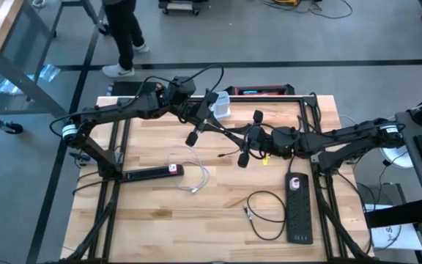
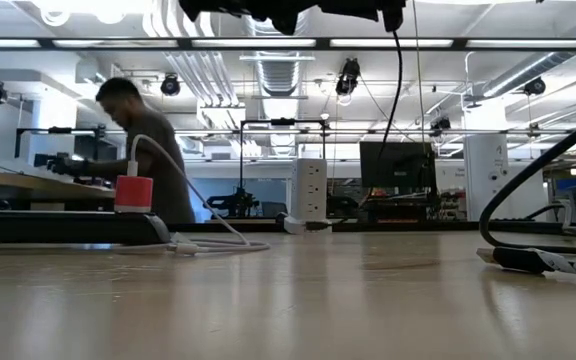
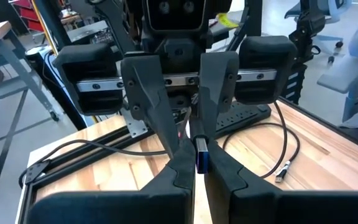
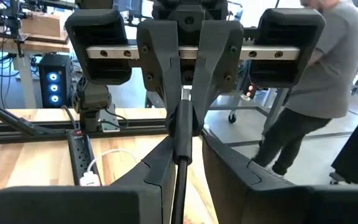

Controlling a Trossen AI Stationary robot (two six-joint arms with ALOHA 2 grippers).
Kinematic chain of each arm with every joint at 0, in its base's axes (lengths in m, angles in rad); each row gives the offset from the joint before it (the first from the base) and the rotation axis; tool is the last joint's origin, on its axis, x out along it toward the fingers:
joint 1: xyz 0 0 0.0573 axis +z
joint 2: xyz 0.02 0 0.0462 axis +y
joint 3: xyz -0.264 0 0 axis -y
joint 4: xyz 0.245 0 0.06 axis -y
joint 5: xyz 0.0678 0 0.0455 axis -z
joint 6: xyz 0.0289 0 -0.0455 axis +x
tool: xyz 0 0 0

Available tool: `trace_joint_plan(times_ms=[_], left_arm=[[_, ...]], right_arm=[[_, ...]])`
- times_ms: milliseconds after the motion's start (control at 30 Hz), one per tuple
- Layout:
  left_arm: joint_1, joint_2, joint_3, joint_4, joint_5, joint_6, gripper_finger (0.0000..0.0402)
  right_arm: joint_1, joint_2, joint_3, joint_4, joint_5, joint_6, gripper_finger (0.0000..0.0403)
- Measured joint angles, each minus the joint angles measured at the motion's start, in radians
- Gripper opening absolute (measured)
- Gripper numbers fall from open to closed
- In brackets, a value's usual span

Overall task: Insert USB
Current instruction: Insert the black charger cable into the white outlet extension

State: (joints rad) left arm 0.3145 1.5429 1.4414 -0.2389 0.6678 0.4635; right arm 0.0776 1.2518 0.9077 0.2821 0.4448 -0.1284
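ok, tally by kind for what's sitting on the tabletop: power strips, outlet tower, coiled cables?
Flat black power strips: 2, left and right
White outlet tower: 1
White cable: 1
Black cable: 1
Total: 5

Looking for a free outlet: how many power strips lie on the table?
2: one black power strip near the left edge with a white charger plugged in, another power strip at the right front. Arms may hide more.
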Motion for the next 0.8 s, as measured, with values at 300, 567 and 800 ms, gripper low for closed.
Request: trace_joint_plan(times_ms=[300, 567, 800], left_arm=[[0.000, 0.000, -0.002, -0.012, -0.004, -0.002, 0.0000], [0.000, 0.001, -0.004, -0.037, -0.006, 0.003, 0.0034], [0.005, -0.022, -0.079, -0.048, 0.004, 0.026, 0.0092]], right_arm=[[0.000, 0.001, 0.000, -0.001, -0.007, -0.004, 0.0022], [-0.002, 0.000, 0.020, -0.081, 0.001, 0.004, 0.0003], [-0.015, 0.007, 0.101, -0.310, 0.032, 0.092, 0.0001]])
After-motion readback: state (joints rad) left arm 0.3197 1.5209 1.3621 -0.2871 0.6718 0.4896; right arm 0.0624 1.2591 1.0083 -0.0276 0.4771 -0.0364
